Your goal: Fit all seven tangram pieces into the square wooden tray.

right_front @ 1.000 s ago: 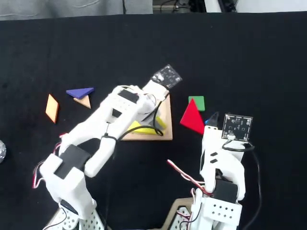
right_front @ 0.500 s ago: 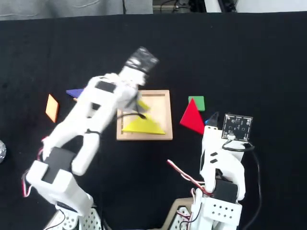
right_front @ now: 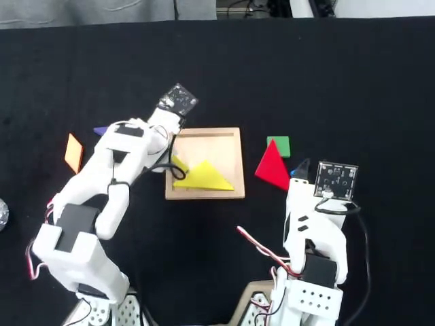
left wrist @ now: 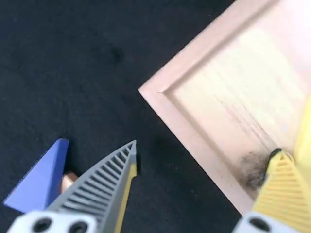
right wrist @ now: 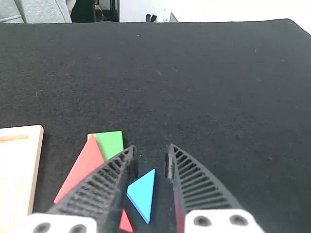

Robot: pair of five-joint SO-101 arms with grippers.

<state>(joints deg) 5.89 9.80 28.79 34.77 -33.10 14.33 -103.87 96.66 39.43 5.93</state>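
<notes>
- High view: the square wooden tray (right_front: 239, 163) sits mid-frame with a yellow triangle (right_front: 204, 178) lying in its lower part, and the left arm (right_front: 126, 146) hangs over its upper-left corner. Just right of the tray a red triangle (right_front: 272, 166) and a green square (right_front: 279, 146) touch. An orange parallelogram (right_front: 73, 153) lies well apart at the left
- Left wrist view: the left gripper (left wrist: 205, 149) has its fingers spread wide and holds nothing, straddling the tray's corner rim, with a dark blue triangle (left wrist: 36, 182) at lower left
- Right wrist view: the right gripper (right wrist: 150, 147) has its fingers parted only narrowly and is empty, poised above a light blue triangle (right wrist: 142, 194) beside the red one
- To my eye the pieces are thin, stiff, light and smooth, so likely to skid on the black cloth (right_front: 340, 81). I'd pinch one low across two opposite flat edges, not at a point
</notes>
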